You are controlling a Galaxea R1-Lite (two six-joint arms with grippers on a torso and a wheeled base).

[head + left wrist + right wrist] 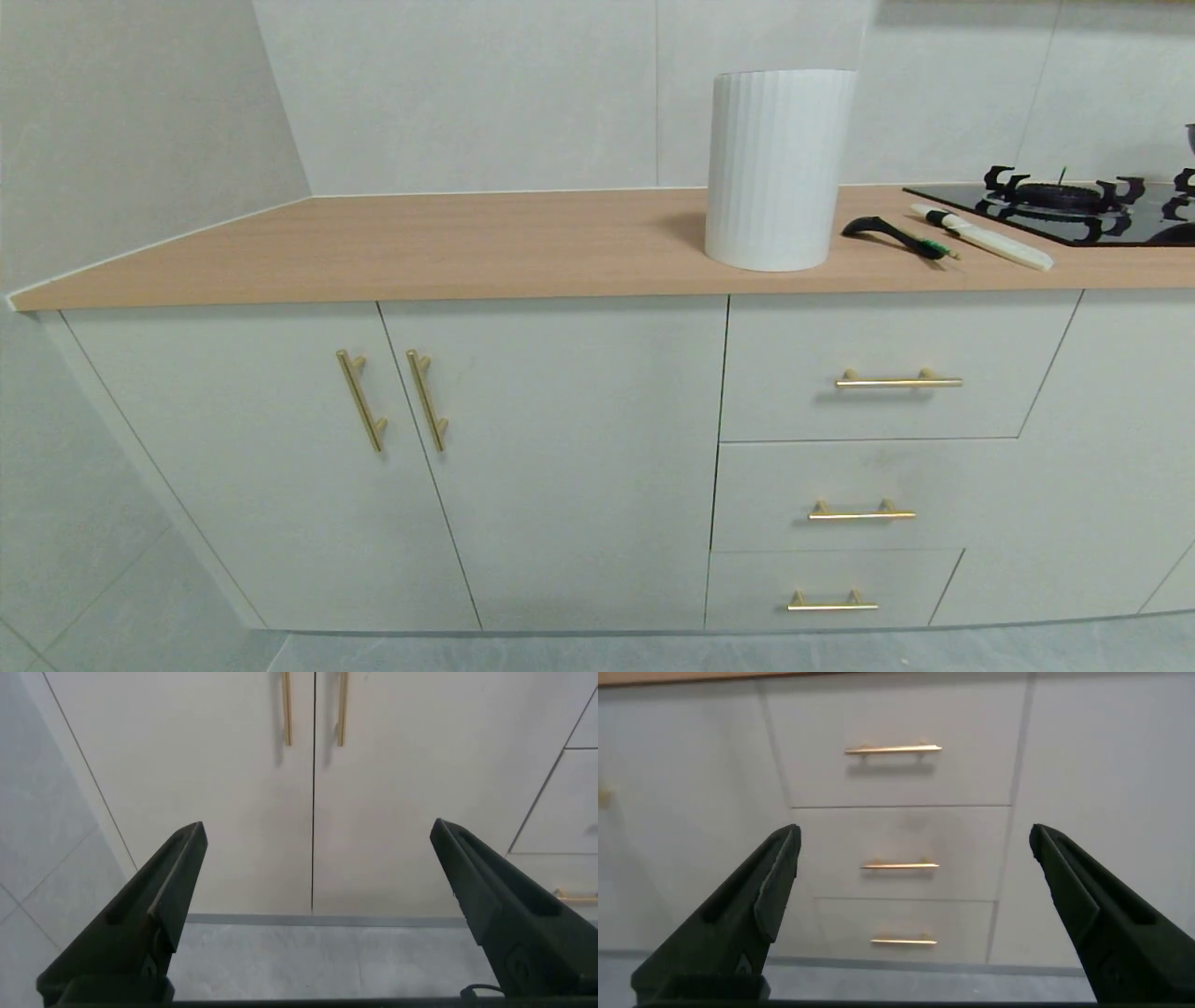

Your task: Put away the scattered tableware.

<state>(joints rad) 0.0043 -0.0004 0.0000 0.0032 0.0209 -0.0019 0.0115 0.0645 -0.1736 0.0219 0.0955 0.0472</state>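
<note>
- Evidently the left hand (315, 831) was spread wide, with nothing between its fingers. It hung low before two cupboard doors (215, 784).
- Gold handles (287, 709) ran side by side along the seam between those doors, and grey floor (318, 952) lay below.
- The right hand (912, 833) was spread just as wide and was also empty. It faced a stack of three drawers (901, 840), each with a gold pull (894, 750).
- From the head view, the doors sat to the left and the drawers to the right, under a wooden counter (420, 243).
- On the counter, above the top drawer, a white ribbed canister (780, 168) stood upright.
- Just right of it, and not touching it, lay a curved black tool (882, 229) with a green tip at its right end.
- Beside that, a white tool (990, 241) lay slanted, its dark-banded far end at the edge of the hob (1074, 210). I could not tell whether the two tools touched.
- Both tools lay loose on the counter, outside the canister.
</note>
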